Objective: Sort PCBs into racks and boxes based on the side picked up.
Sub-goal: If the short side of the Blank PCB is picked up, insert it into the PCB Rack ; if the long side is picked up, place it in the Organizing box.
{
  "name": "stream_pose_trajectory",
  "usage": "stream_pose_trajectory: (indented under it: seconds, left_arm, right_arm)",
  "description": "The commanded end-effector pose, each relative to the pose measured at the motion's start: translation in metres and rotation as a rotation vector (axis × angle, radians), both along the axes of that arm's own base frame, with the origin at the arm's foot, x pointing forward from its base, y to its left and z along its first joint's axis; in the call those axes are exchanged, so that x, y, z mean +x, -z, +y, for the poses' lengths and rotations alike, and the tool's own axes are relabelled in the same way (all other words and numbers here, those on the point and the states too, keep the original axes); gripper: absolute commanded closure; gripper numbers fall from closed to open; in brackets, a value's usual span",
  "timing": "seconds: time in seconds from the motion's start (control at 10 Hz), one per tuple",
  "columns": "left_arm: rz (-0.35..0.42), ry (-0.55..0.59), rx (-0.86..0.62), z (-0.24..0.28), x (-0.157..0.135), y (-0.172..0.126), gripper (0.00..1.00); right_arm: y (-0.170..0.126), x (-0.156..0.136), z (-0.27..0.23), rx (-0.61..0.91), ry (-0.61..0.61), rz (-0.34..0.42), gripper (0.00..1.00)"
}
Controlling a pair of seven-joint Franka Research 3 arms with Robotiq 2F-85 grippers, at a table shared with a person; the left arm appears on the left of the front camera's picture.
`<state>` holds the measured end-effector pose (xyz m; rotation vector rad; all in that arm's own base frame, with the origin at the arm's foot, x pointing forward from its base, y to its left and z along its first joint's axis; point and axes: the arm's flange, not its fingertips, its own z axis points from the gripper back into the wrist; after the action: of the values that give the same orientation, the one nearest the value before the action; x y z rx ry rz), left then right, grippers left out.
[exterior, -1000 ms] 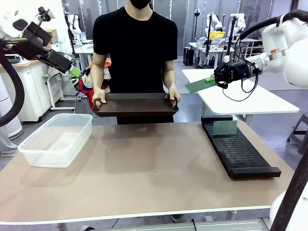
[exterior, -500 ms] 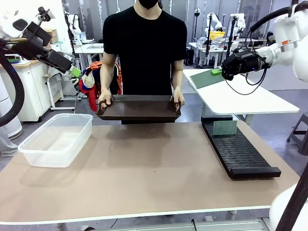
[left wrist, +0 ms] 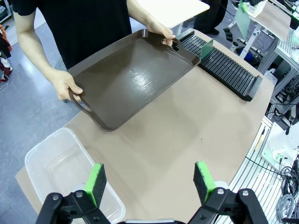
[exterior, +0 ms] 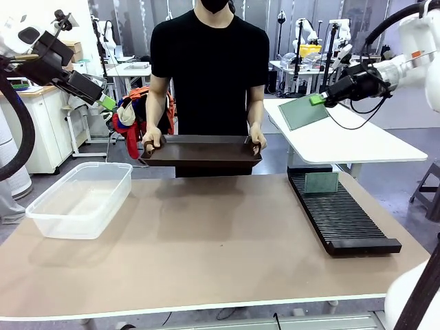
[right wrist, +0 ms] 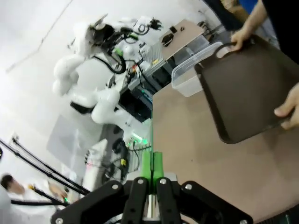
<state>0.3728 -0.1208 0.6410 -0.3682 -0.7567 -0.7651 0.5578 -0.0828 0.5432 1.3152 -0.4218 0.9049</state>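
Front view: one board racked, one in my right jaws, tray bare.

My right gripper (exterior: 317,99) is clenched on a green PCB (exterior: 302,112), held high above the rack (exterior: 342,218)'s far end. A second PCB (exterior: 321,182) stands upright in a far slot; remaining slots look free. The clear box (exterior: 81,199) holds nothing I can see. My left gripper (left wrist: 151,179) hangs released over the box. The person holds the brown tray (left wrist: 133,84), no boards on it. I judge this board is rack-bound. No legible writing or labels anywhere.
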Motion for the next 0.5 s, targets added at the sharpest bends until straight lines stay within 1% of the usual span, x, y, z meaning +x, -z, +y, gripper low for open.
stream_pose_trajectory:
  seconds: [0.0,0.2,0.4]
  left_arm:
    - [0.008,0.007,-0.006,0.001,-0.001,0.002,0.00]
    - [0.008,0.007,-0.006,0.001,-0.001,0.002,0.00]
    - [0.008,0.007,-0.006,0.001,-0.001,0.002,0.00]
  right_arm:
    - [0.001,-0.037,-0.012,0.020,-0.058,-0.216,0.98]
    - [0.002,-0.069,-0.025,0.039,-0.030,-0.451,0.98]
    - [0.005,-0.095,-0.040,0.026,0.011,-0.596,0.98]
